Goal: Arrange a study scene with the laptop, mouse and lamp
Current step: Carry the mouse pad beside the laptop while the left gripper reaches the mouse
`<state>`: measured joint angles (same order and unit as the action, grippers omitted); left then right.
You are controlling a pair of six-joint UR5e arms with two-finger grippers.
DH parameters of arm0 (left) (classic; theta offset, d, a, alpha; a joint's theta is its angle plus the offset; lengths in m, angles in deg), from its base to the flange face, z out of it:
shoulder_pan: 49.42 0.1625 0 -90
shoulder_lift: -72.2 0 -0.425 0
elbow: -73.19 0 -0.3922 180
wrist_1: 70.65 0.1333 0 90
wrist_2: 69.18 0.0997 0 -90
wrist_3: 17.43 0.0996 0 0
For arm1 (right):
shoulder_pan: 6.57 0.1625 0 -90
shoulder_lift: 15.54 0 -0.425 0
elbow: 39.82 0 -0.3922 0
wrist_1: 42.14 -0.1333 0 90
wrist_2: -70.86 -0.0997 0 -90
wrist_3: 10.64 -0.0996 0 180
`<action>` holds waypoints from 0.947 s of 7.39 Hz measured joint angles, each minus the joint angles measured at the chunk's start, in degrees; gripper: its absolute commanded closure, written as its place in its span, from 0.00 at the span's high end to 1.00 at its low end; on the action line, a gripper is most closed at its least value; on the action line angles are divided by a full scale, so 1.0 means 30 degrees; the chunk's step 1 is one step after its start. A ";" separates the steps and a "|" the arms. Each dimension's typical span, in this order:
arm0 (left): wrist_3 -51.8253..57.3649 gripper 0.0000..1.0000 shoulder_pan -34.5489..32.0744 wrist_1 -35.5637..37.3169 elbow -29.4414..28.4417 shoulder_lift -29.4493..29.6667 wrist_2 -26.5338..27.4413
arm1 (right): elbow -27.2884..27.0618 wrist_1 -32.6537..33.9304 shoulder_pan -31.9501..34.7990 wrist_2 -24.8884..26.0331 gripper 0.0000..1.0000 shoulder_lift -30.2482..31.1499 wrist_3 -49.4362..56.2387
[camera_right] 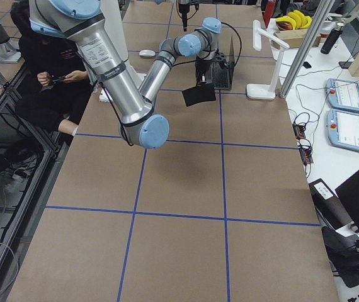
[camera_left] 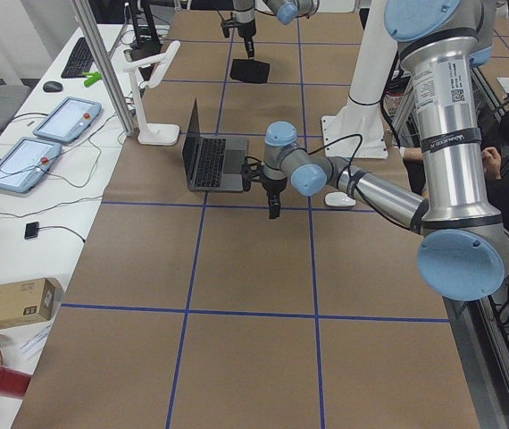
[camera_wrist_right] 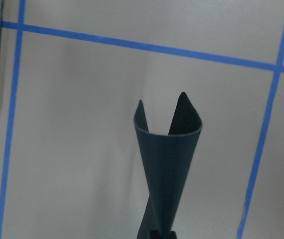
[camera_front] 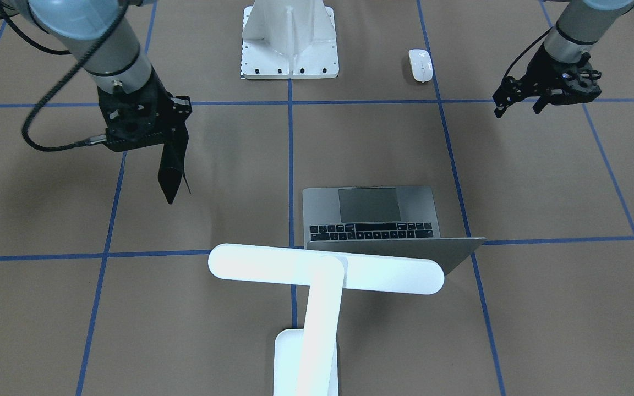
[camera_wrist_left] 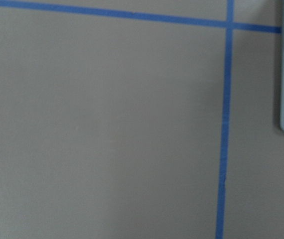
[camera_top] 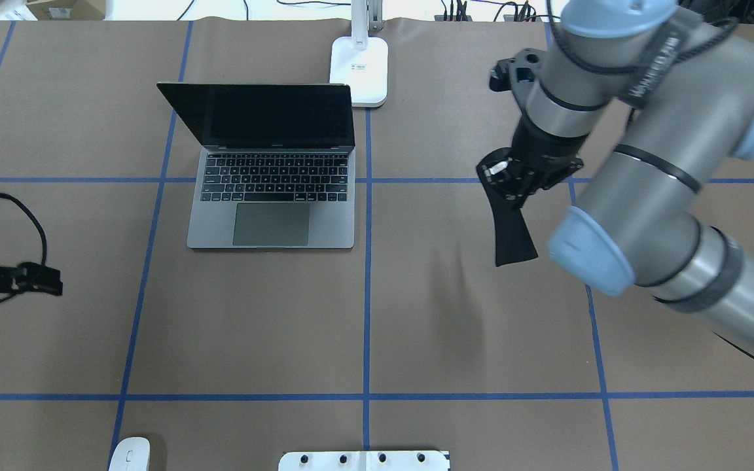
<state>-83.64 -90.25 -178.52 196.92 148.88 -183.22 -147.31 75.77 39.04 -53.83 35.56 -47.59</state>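
While the right gripper [camera_top: 506, 199] pinches a curled black mouse pad [camera_top: 513, 239] above the table [camera_top: 416, 314], the left gripper [camera_front: 518, 103] hangs with fingers spread.
Open laptop [camera_top: 272, 196] and lamp [camera_top: 359, 72] stand toward the edge opposite the robot; the mouse [camera_front: 420, 65] lies by the robot's edge.

A curled black mouse pad [camera_front: 171, 176] hangs over the brown table [camera_front: 383, 143], apart from a white pedestal [camera_front: 289, 44].

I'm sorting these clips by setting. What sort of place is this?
Probably a robotics lab: two grey-and-blue robot arms over a brown paper-covered table gridded with blue tape, and tablet-style control pendants on a white bench.
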 measured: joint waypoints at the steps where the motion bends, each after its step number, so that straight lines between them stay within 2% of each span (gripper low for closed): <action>1: -0.1357 0.99 0.1476 0.0649 0.0716 -0.0245 0.0704 | 0.1823 0.0104 -0.0079 -0.0103 0.15 -0.1401 0.0965; 4: -0.6064 0.99 0.6158 0.2629 0.2780 -0.0280 0.2286 | 0.6755 -0.0709 -0.0141 -0.0477 0.15 -0.4188 0.2853; 7: -0.8650 0.99 1.0249 0.2643 0.3003 0.0390 0.4318 | 0.8432 -0.1925 -0.0403 -0.0491 0.16 -0.4585 0.3216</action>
<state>-109.59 -59.50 -170.60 205.92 150.05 -170.27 -122.01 69.99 37.83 -55.30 21.80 -37.94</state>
